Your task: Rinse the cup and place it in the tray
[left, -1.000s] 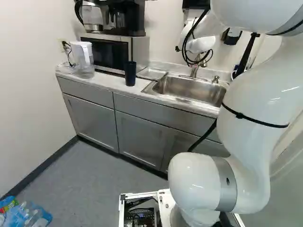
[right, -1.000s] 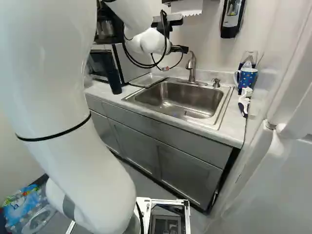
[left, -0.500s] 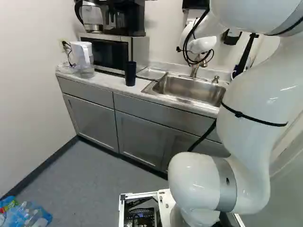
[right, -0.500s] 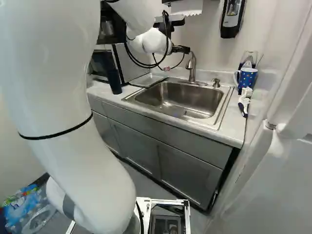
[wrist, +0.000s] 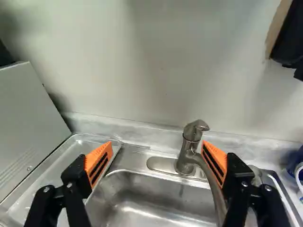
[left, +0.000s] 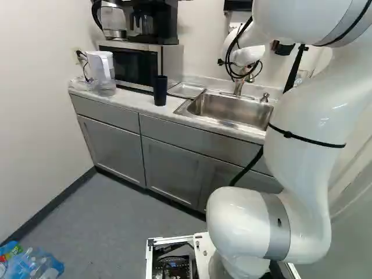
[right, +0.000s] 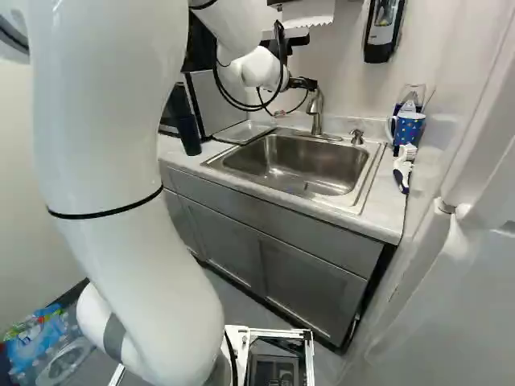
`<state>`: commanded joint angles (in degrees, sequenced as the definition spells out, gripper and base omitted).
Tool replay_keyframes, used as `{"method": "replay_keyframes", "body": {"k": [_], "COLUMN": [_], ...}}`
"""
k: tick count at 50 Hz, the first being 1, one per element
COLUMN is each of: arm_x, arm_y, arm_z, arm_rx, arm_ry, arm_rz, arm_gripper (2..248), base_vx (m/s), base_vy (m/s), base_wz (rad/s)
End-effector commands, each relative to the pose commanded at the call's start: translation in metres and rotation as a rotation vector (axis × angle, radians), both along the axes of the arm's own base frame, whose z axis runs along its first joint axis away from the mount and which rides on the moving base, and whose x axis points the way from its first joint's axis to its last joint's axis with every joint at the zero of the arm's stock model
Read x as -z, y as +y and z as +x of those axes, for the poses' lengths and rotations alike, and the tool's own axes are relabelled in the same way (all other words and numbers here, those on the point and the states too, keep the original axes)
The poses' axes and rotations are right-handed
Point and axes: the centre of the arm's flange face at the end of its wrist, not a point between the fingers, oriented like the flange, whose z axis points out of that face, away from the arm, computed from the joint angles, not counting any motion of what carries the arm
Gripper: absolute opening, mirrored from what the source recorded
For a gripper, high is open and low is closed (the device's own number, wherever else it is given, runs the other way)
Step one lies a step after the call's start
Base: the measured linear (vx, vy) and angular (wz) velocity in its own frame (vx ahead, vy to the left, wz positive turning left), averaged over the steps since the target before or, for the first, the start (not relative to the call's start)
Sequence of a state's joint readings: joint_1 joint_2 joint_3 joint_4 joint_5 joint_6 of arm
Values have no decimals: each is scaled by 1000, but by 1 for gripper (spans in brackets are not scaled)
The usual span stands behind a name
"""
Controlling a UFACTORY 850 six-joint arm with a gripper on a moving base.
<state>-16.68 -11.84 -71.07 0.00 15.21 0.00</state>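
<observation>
From where I sit, with twelve o'clock pointing away from the base, my gripper [right: 306,83] is out at the back of the sink [left: 235,110], close to the faucet [right: 316,112]. In the wrist view its two fingers stand wide apart, the faucet's body showing between them, much nearer one orange pad [wrist: 216,161] than the other. I can't tell whether that pad touches the metal. The wall [wrist: 156,66] stands ahead of the gripper.

The dark cup [left: 160,90] is upright on the counter [left: 132,99], at about nine o'clock from the sink. Its tight side is at one o'clock, where the tray's [left: 186,90] edge comes just beside it. The microwave [left: 135,65] rises behind it at about eleven. Toward six, only a narrow strip of worktop separates it from the front edge. The widest room runs toward nine, a stretch of counter between the cup and the clear pitcher [left: 103,72].

The tray lies between the microwave and the sink's rim. On the sink's other side, at two to three o'clock, a dotted blue mug [right: 409,129] and a white-and-blue brush [right: 403,167] sit near the counter's right-hand edge.
</observation>
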Motion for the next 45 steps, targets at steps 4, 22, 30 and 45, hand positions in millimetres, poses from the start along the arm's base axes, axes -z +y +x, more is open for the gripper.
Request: {"method": "replay_keyframes", "body": {"k": [4,22,30,45], "arm_x": [1,5,5,6], "arm_y": [-2,-9,-12,-16], "arm_z": [4,21,28,39], "arm_rx": [1,4,6,7], "arm_ry": [8,27,24,20], "arm_rz": [3,8,7,6], "arm_gripper": [247,247,247,247], "base_vx": [0,0,0,0], "base_vy": [0,0,0,0], "base_wz": [0,0,0,0]}}
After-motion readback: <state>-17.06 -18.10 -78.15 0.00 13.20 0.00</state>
